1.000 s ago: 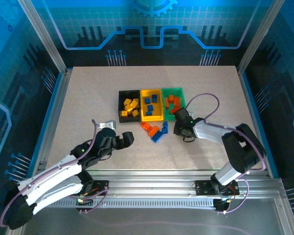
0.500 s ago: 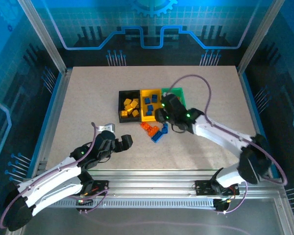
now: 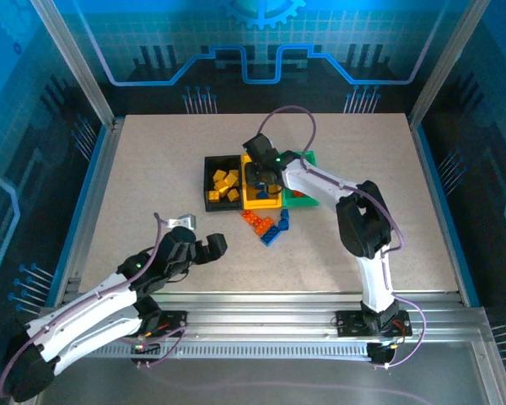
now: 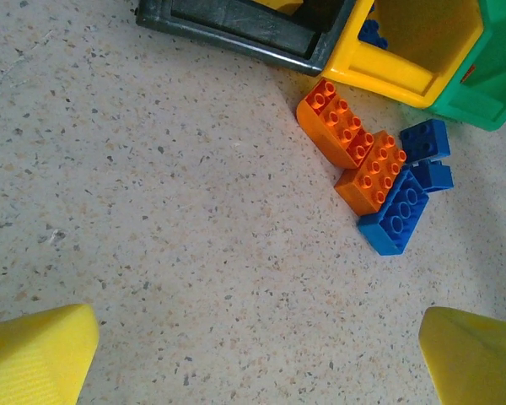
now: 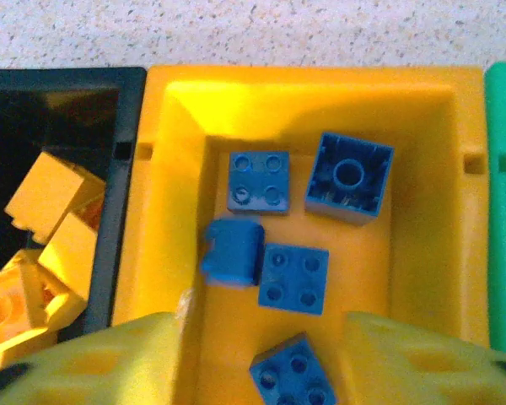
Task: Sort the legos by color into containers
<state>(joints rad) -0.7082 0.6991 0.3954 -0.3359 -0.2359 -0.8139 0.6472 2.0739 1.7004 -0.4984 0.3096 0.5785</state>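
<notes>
Most of the sorting looks done. The yellow legos lie in the black bin, and five blue legos lie in the yellow bin at the centre of the top view. The green bin is largely covered by the right arm, so I cannot tell what it holds.

A small cluster is left on the desk, just below the bins. It has two orange legos and three loose blue legos, some of them touching one another.

The right arm reaches up and left across the frame, its right gripper hanging over the yellow bin and looking down into it at a slant. Its fingers stand apart at the bottom of the wrist view. One blue brick shows between them, but it lies on the bin floor, well below the pads.

The left arm stretches low from the lower left of the frame, the left gripper pointing at the loose cluster from well short of it. Its fingers are spread wide, with nothing between them.
</notes>
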